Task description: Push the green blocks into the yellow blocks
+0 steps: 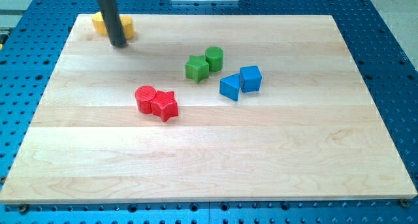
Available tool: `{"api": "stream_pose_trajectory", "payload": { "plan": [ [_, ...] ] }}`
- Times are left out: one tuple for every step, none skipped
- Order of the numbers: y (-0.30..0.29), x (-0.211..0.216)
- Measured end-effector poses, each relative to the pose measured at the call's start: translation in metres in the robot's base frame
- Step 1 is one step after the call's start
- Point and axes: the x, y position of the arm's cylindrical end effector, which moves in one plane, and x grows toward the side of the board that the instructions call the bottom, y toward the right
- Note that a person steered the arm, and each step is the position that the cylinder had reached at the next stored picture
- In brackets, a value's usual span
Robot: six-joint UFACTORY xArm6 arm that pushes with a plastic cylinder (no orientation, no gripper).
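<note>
My tip (119,44) rests on the table (196,159) at the view's top left, just in front of the yellow blocks (112,24), which it partly hides; as a plain rod, this tool has nothing to open or close and grips nothing. The green star (196,68) and green cylinder (214,57) sit touching near the centre, well apart from the yellow ones. So I judge the tip must circle to their right side before pushing left.

My tip (119,44) sits top-left, just before 2(?) yellow blocks (128,28); green star (196,68) & green cylinder (214,57) touch mid-board.
</note>
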Motion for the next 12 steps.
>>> {"api": "stream_pose_trajectory", "payload": {
  "plan": [
    [0.040,-0.017],
    [0.005,-0.021],
    [-0.009,-0.025],
    [0.107,-0.007],
    [0.244,0.010],
    [0.227,0.046],
    [0.126,0.027],
    [0.134,0.020],
    [0.214,0.041],
    [0.192,0.080],
    [0.113,0.055],
    [0.061,0.007]
  ]
}}
